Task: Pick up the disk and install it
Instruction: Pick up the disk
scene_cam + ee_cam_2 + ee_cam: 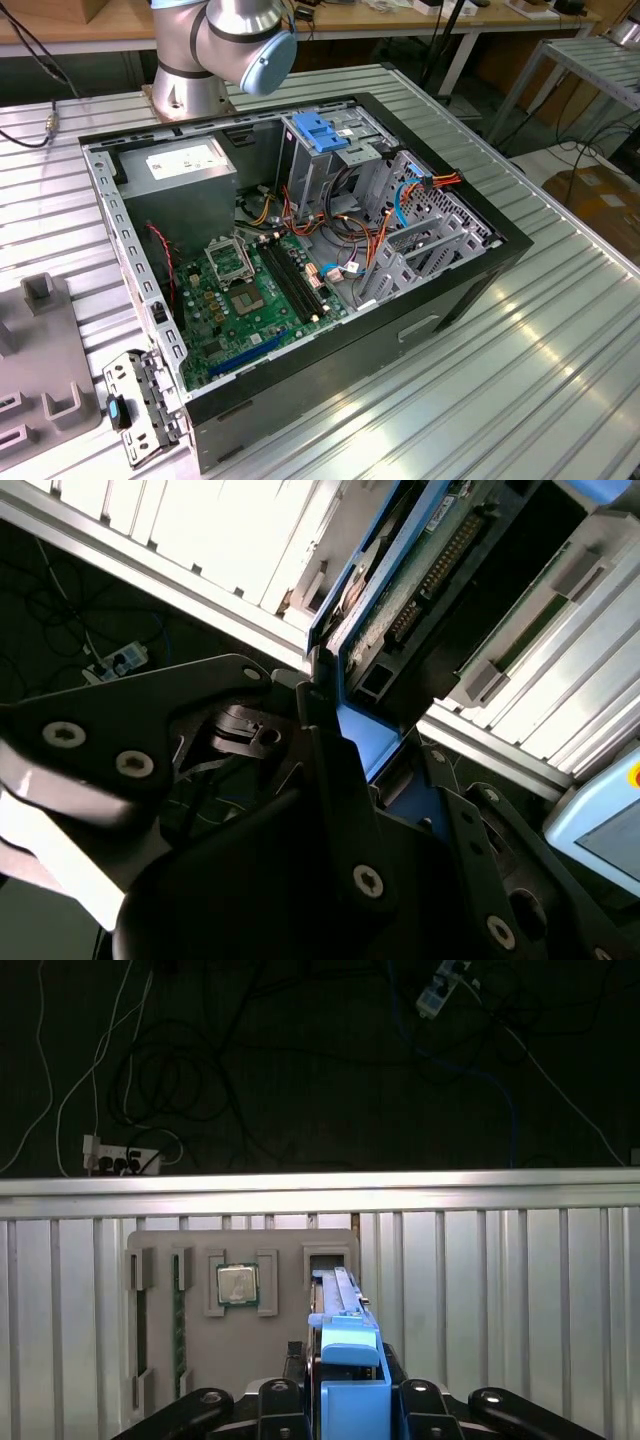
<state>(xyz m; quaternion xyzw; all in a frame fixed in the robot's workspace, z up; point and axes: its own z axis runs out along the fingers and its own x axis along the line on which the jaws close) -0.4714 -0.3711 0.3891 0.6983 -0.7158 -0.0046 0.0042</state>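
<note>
The disk (340, 1305) stands on edge, a thin silver slab with blue plastic rails. My gripper (350, 1390) is shut on its near end, the fingers pressing the blue rail from both sides. The disk is held in the air above a grey holder plate (160, 1380), clear of its slot. In the second wrist view the disk (420, 570) shows its green circuit board and connector pins, with the gripper (335, 730) clamped on the blue rail just below. The open computer case (480, 270) lies on the ribbed metal table.
A bare blue bracket (322, 132) sits atop the drive cage in the case. A grey power-supply box (185, 165) fills the case's far corner, beside the arm's base (215, 50). The holder plate also carries a processor chip (237, 1285) and a memory stick (178, 1320).
</note>
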